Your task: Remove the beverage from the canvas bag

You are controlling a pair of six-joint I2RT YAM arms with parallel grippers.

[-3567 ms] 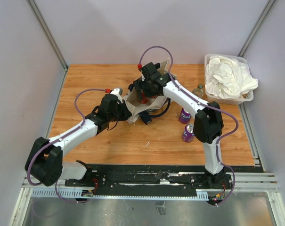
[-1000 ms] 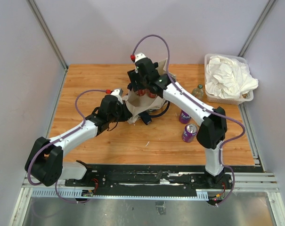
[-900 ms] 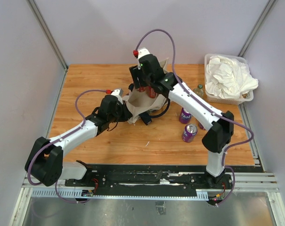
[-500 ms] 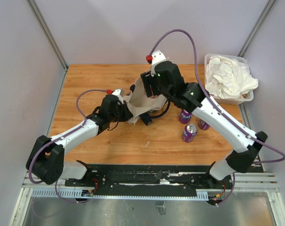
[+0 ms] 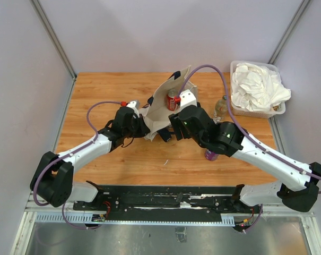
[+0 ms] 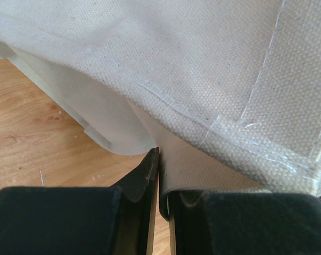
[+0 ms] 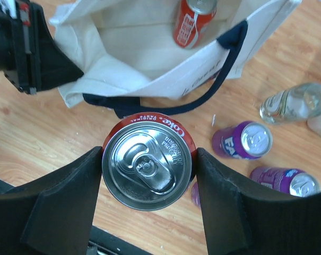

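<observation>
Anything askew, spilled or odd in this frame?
Nothing spilled. The bag sags lopsided, its edge pinched in the left gripper; one red can sits inside it while the right gripper holds a Coke can.

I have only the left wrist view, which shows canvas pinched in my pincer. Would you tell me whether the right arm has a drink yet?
Observer: Yes. The right pincer is shut on a red Coke can, held above the wooden table just outside the canvas bag.
Operator: Thank you. Is anything left inside the bag?
Observer: A second red can is inside it.
Operator: And what sits on the table near the bag?
Observer: A purple can, another purple can and a clear bottle, all on the right arm's side.
</observation>
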